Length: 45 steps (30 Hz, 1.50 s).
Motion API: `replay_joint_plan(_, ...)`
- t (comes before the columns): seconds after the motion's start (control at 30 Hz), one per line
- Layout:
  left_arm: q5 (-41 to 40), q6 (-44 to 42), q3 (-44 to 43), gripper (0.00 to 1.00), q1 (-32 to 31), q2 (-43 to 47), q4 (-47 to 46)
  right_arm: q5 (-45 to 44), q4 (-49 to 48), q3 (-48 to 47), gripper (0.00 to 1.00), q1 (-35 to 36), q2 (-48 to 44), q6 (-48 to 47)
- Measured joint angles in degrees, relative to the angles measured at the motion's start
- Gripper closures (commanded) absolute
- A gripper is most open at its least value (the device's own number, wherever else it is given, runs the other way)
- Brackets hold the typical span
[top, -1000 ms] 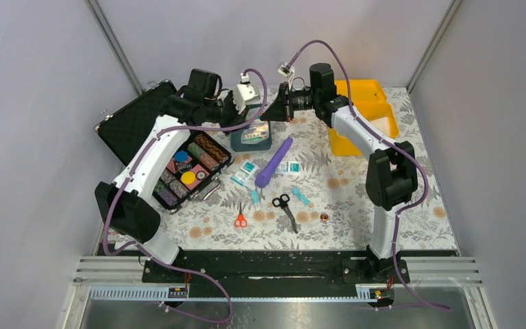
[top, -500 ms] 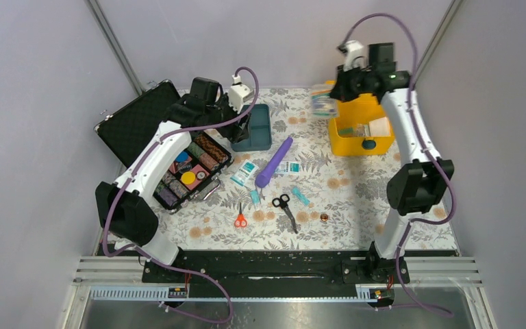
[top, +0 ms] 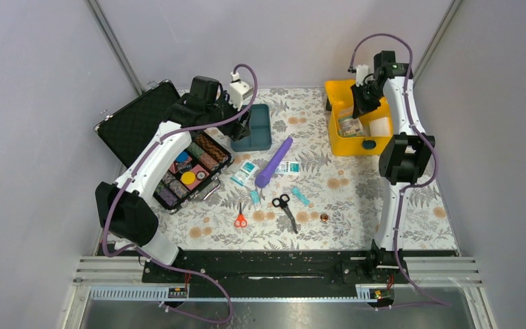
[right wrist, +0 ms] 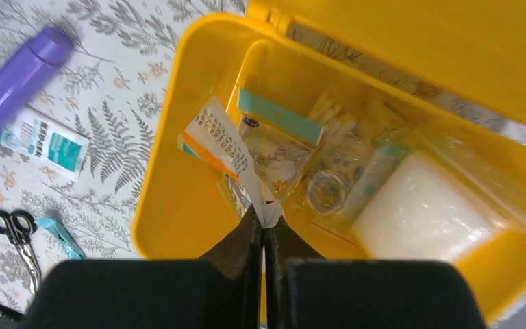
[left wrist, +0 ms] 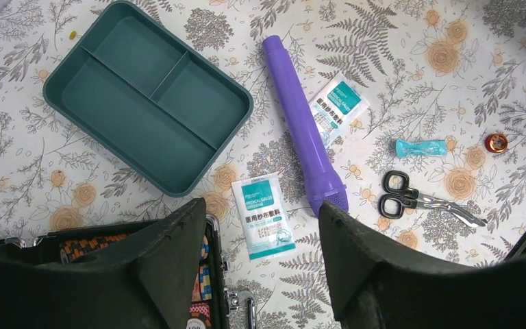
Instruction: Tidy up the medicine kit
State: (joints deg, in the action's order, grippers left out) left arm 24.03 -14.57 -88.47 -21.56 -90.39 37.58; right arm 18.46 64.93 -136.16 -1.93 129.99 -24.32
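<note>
Right jaws swung from teal tray (left wrist: pixel 147 103) to medicine kit (right wrist: pixel 178 205), pinched packet (right wrist: pixel 222 144) lowered inside

Left on table (top: pixel 356 205): open black case (top: pixel 137 123), colourful rolls (top: pixel 190 166) inside. Purple tube (top: pixel 273 162) mid-table, sachets (top: pixel 244 173) flanking it. Nearer front: orange scissors (top: pixel 240 219), black scissors (top: pixel 285 208), copper disc (top: pixel 324 217) just right.
</note>
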Motion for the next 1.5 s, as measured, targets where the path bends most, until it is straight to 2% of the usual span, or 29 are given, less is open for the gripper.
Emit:
replay_joint_plan(0.13, -0.6, -0.1, 0.2, 0.38, 0.0, 0.0, -0.1, 0.8, 2.7, 0.1, 1.00, 0.0, 3.9, -0.8)
replay_joint_plan(0.37, -1.7, -0.5, 2.5, 0.38, 0.0, 0.3, 0.0, 2.3, 4.1, 0.2, 0.99, 0.0, 5.6, -0.8)
replay_joint_plan(0.6, -2.2, -0.5, 2.5, 0.37, 0.0, 0.3, 0.0, 2.4, 4.0, 0.2, 0.88, 0.0, 8.8, -0.5)
replay_joint_plan(0.8, -2.5, -0.6, 2.5, 0.31, 0.0, 0.3, 0.0, 2.0, 3.7, 0.2, 0.74, 0.0, 9.4, 0.4)
replay_joint_plan(0.87, -2.6, -0.6, 2.5, 0.26, 0.0, 0.3, 0.0, 1.7, 3.7, 0.2, 0.69, 0.0, 9.4, 0.6)
replay_joint_plan(0.93, -2.9, -0.3, 2.5, 0.21, 0.0, 0.3, 0.0, 1.1, 3.5, 0.2, 0.57, 0.0, 9.4, 1.0)
replay_joint_plan(0.97, -3.1, -0.1, 2.5, 0.12, 0.0, 0.3, 0.0, 0.7, 3.4, 0.2, 0.54, 0.0, 9.4, 1.4)
replay_joint_plan(1.03, -3.6, 0.4, 2.5, 0.02, 0.0, 0.3, 0.0, 0.3, 3.3, 0.3, 0.49, 0.0, 9.4, 1.9)
replay_joint_plan(1.2, -4.4, 2.1, 2.5, 0.01, 0.0, 0.3, 0.0, -0.5, 3.2, 0.5, 0.41, 0.0, 8.3, 3.1)
replay_joint_plan(1.5, -5.1, 4.0, 2.8, 0.01, 0.0, 0.3, -0.1, -1.1, 2.7, 1.6, 0.34, 0.0, 1.3, 4.2)
